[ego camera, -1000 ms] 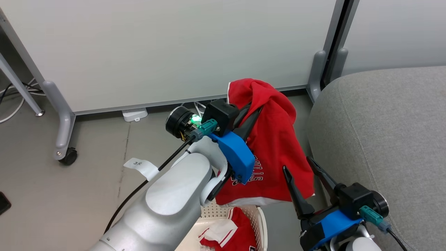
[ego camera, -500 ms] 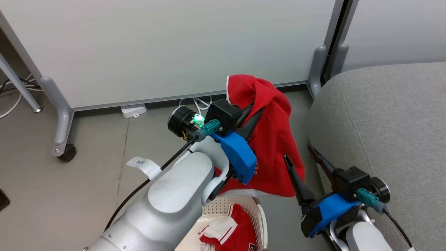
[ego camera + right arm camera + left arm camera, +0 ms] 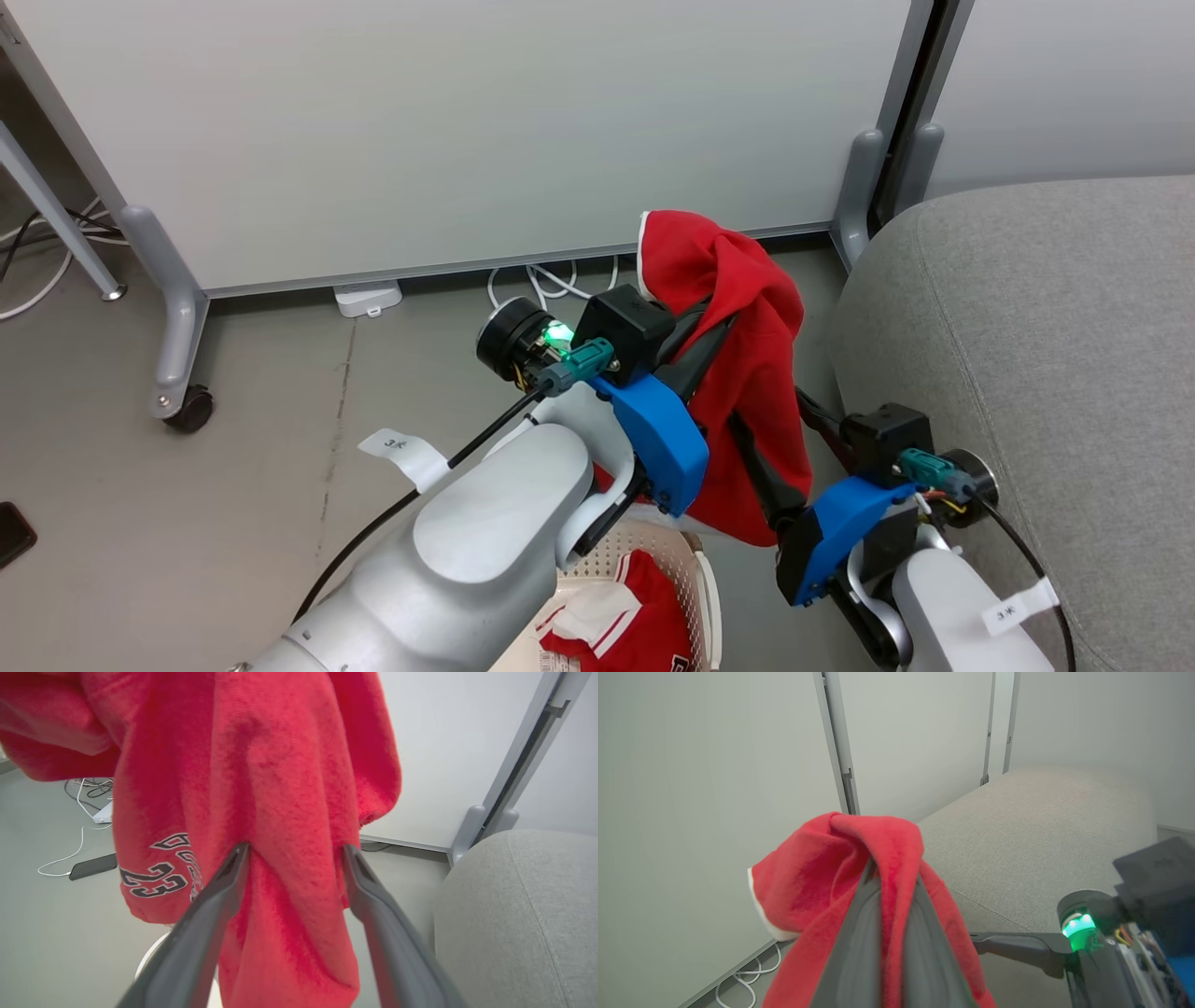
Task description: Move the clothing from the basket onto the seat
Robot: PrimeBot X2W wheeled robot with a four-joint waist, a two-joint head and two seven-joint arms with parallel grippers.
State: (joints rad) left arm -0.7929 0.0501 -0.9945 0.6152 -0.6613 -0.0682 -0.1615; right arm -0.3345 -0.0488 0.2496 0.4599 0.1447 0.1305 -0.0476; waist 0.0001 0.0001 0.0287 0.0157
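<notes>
Nearest, the basket holds one red garment. Above its far rim, my left gripper pinches the lettered red garment aloft. My right gripper is spread, fingers straddling its hanging cloth. The seat lies just beyond.

White cables and a small white box lie on the floor below the partition panel.

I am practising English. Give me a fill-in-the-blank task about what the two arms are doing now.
The left end effector is shut on a ___ garment.
The right end effector is ___, one finger on each side of the garment.
A second garment lies in the white ___.
Missing words: red; open; basket.
</notes>
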